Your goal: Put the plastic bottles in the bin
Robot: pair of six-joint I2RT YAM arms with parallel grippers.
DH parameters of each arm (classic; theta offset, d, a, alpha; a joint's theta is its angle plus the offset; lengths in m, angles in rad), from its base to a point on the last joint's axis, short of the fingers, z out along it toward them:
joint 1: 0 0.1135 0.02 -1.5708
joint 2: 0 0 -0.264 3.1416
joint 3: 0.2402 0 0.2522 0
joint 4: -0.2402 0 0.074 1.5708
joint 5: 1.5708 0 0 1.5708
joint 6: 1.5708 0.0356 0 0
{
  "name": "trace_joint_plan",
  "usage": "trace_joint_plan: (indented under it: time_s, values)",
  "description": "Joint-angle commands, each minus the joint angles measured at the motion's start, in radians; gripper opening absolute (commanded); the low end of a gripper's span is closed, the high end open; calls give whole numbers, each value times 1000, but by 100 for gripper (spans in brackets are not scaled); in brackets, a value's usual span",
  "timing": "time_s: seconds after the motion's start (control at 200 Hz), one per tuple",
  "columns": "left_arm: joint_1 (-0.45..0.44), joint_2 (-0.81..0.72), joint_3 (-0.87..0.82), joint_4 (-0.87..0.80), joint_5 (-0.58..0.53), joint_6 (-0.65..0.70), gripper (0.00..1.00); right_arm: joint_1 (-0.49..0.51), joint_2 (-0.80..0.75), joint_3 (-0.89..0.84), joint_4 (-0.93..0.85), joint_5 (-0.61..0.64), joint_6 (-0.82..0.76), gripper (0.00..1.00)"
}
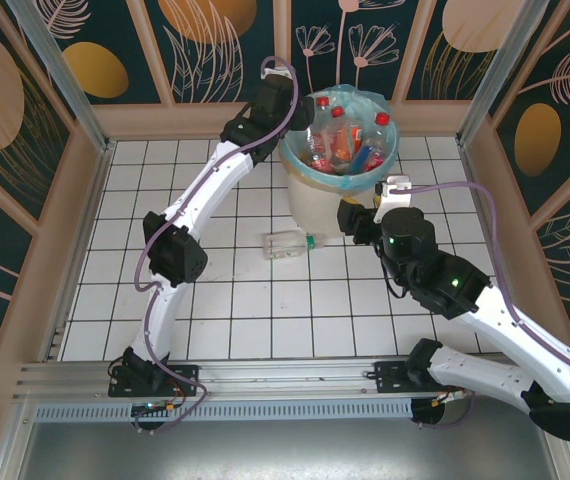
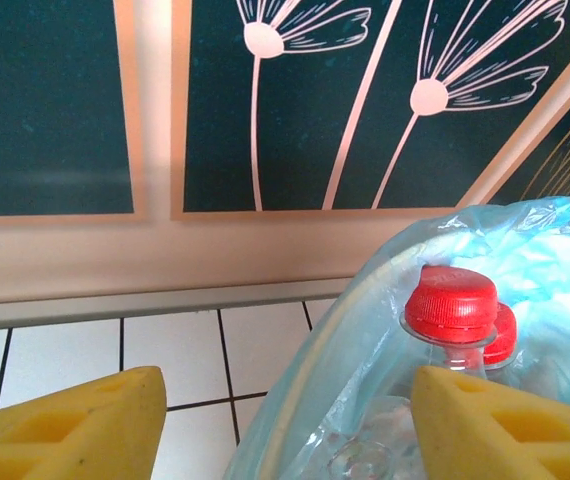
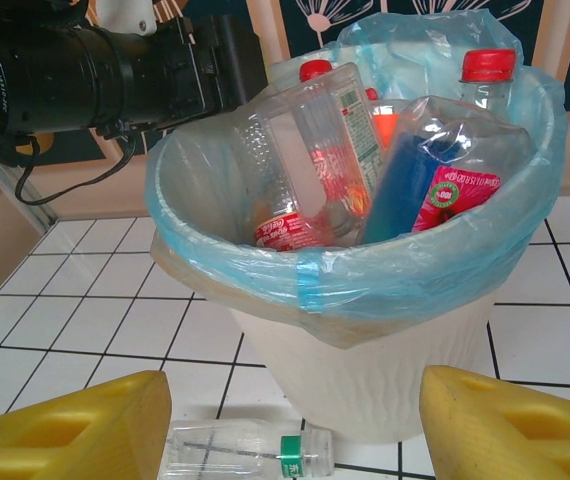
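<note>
The bin (image 1: 310, 200), cream-white with a blue-green bag, stands at the back of the tiled floor and holds several plastic bottles (image 1: 345, 145). One clear bottle (image 1: 290, 243) with a green band lies on its side on the tiles just in front of the bin. My left gripper (image 1: 303, 105) hovers at the bin's far-left rim. In the left wrist view it (image 2: 285, 430) is open over the bag's edge, with a red-capped bottle (image 2: 452, 305) standing inside the bin by its right finger. My right gripper (image 3: 290, 430) is open, facing the bin (image 3: 365, 370), and the lying bottle (image 3: 245, 452) rests on the floor low between its fingers.
Low wooden walls with patterned panels (image 1: 215, 40) close in the tiled floor on three sides. The left arm's wrist (image 3: 95, 65) hangs by the bin's far-left rim. White tiles (image 1: 235, 300) spread out left of and in front of the bin.
</note>
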Motion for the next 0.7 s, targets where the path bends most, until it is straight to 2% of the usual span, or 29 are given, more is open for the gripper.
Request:
trace_joint_plan:
  time_s: [0.0,0.22,0.375,0.475,0.611,0.696]
  values:
    - [-29,-18,-5,-133,56,-6,73,-5,-2,37,23,1,6,67]
    - [-29,-202,-97,-7,11,-24,79,-5,-18,113,54,22,-27,66]
    - [-29,-324,-182,62,11,-28,81,-12,55,227,83,14,-114,63]
    - [-30,-404,-255,115,33,-34,81,-66,141,328,56,-59,-135,61]
    - [-30,-515,-371,149,39,-45,81,-212,262,458,-20,-241,-95,56]
    - [-29,-616,-493,175,23,-33,81,-244,325,509,-53,-289,-108,55]
